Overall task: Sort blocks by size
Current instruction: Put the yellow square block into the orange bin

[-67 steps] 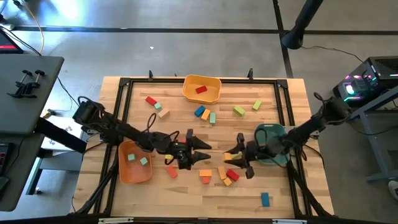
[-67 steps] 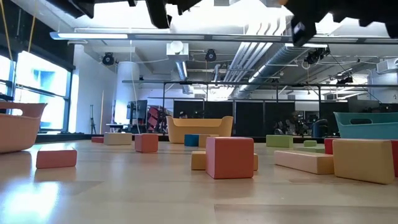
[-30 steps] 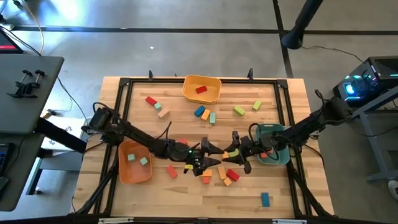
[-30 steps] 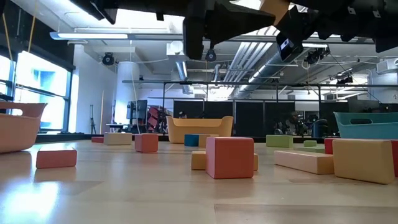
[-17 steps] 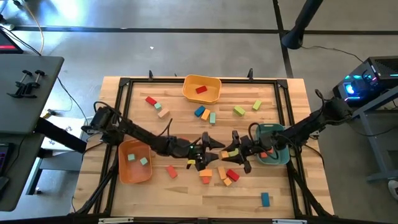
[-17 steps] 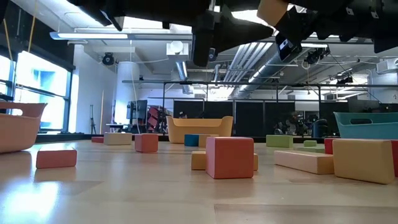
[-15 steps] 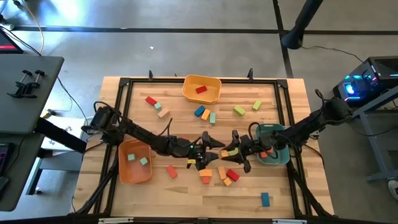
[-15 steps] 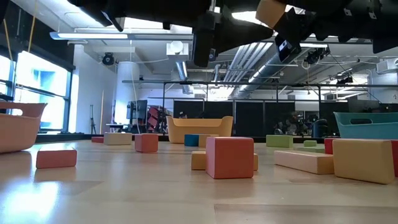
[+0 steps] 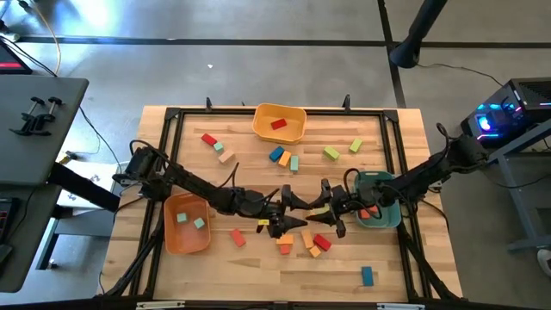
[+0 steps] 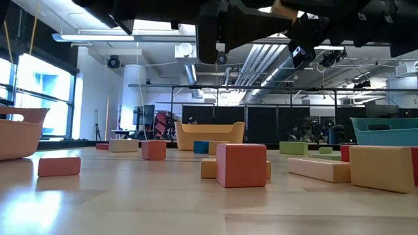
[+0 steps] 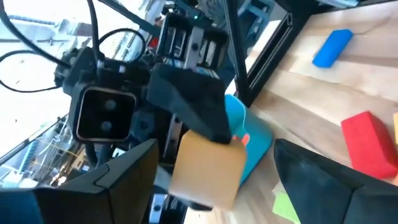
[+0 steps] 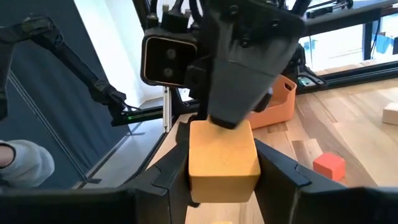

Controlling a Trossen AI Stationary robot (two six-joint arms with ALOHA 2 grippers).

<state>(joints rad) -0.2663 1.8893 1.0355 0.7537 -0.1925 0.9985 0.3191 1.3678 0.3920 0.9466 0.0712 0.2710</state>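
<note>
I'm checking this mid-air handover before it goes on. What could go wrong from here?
The right gripper is shut on the tan wooden cube, while the open left gripper straddles it. Released early, the cube could drop onto the loose blocks below. The grippers meet head-on, so they might bump.

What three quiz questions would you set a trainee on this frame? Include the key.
1. True or false: the right tool holds the tan block in the air above the table.
2. The left tool is: A) open, fingers either side of the tan block; B) shut on a red block; C) parked off the table.
3. How many blocks lie in the orange bin?
Key: 1 true; 2 A; 3 two.
</note>
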